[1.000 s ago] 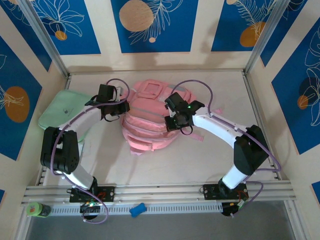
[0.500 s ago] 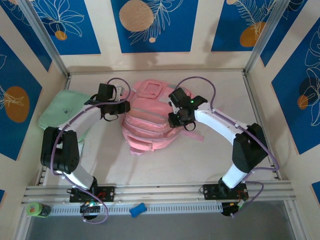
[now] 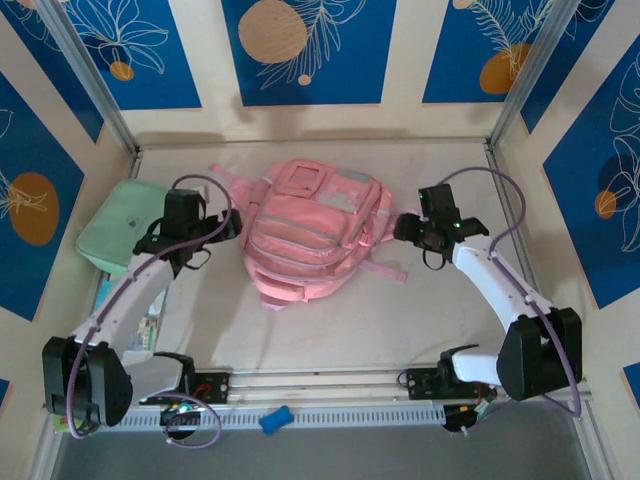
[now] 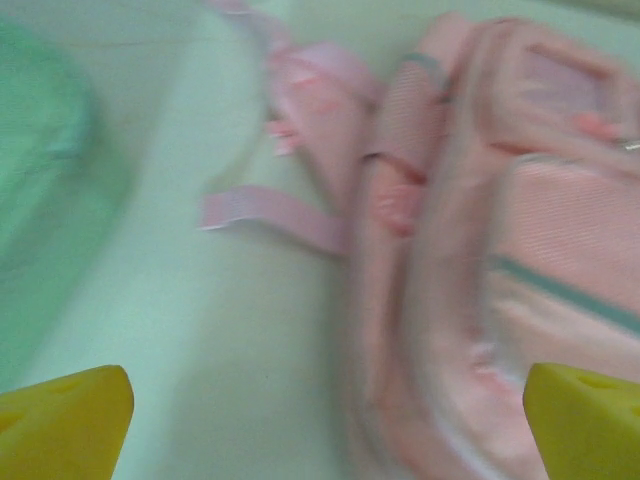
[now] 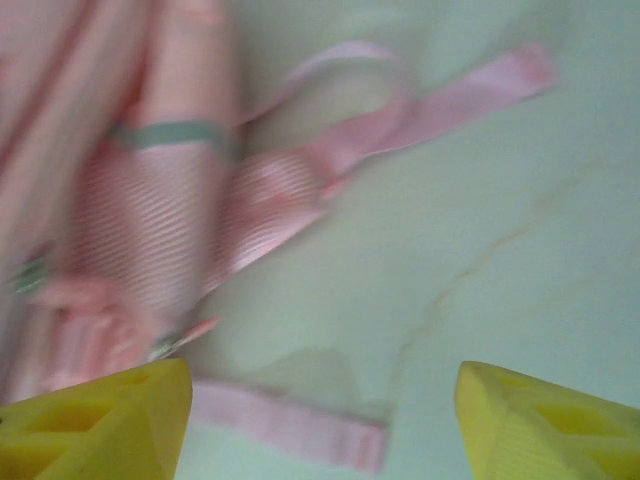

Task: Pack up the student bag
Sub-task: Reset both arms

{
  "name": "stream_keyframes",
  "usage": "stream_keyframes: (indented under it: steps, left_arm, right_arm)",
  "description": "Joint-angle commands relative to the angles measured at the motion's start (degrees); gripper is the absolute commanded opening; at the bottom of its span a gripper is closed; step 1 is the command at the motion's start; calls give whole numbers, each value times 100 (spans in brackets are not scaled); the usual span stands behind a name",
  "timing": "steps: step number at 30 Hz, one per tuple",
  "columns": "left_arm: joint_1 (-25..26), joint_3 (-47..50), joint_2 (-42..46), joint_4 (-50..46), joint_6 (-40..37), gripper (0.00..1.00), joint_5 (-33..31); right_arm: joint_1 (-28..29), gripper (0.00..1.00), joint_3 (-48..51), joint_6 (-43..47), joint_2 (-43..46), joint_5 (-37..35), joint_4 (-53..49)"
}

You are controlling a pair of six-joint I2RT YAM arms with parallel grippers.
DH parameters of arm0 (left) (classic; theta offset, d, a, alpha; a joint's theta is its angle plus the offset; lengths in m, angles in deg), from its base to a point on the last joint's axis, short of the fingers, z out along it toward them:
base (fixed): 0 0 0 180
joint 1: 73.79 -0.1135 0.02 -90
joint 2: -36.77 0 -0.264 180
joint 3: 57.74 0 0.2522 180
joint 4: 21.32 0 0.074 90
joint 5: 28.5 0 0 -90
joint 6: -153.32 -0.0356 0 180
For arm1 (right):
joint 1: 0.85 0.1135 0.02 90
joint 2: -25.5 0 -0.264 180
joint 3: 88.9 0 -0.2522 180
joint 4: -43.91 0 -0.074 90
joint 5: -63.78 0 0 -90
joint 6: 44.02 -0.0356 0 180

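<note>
- Jaws first: your left gripper [image 4: 320,425] stands wide open. Its yellow fingertips [image 4: 62,420] sit at the two lower corners of the left wrist view, with nothing clasped between them.
- Your right gripper [image 5: 320,420] is spread apart too and grips nothing. Bare table [image 5: 500,230] and a loose pink strap [image 5: 300,430] lie between its fingertips.
- You will find the student bag [image 3: 310,240] lying flat in the middle of the table, pockets facing up, between your two grippers.
- From above, the left gripper sits just beside the bag's left edge. The right gripper hangs near its right side, just over a strap.
- Pink straps trail from the bag's right side onto the table, towards your right gripper. On the left side, one short strap [image 4: 270,215] sticks out flat on the surface.
- Both wrist views are blurred, so you cannot read fine detail on the zips or seams.
- Further left, the mint green soft case [image 3: 120,225] lies against the table's left edge, apart from the bag. Your left arm reaches over its near corner.
- At the near rail, a small blue object [image 3: 275,420] rests between the two arm bases.
</note>
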Motion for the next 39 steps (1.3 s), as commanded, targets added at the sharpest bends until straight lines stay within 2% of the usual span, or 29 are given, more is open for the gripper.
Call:
stream_keyframes:
  steps: [1,3,7,9,13,18,20,21,22,23,27,30,39]
  left_arm:
    - [-168,573,54,317,-308,99,-1875]
    - [-261,1009,28,1075,-673,99,-2111]
    - [-388,1986,-354,3509,-1457,99,-1812]
    - [-391,2242,-634,4402,-1811,99,-1535]
    - [-415,2787,-1264,6468,-2285,99,-760]
    - [-446,2807,-2122,7423,-2460,99,48]
    - [-468,3018,-2307,7953,-2555,99,339]
    - [-478,3016,-2248,7822,-2542,99,399]
    - [-485,2936,-2304,7759,-2562,99,418]
    - [-532,2817,-2275,7505,-2485,99,458]
    - [-696,2740,-2277,7327,-2268,99,442]
    - [-696,2762,-2286,7395,-2287,99,426]
    - [-690,2753,-2280,7376,-2301,100,423]
  right_arm:
    - [-355,71,622,80,143,-790,1397]
    - [-526,72,979,461,85,-963,2143]
    - [-838,75,1551,1094,-327,-669,3825]
    - [-950,76,1796,1358,-590,-369,4614]
    - [-1087,77,2169,1960,-934,732,5912]
    - [-1214,79,2613,2364,-1238,1779,6994]
    - [-1177,83,3099,2538,-1505,2114,8231]
    - [-1181,86,3075,2498,-1513,2101,8274]
    - [-1190,90,2788,2449,-1434,1872,7568]
    - [-1242,100,2704,2361,-1470,1830,7359]
    - [-1100,99,2787,2419,-1464,1479,7575]
    - [-1182,99,2741,2381,-1464,1675,7484]
    - [-1175,99,2734,2393,-1470,1659,7486]
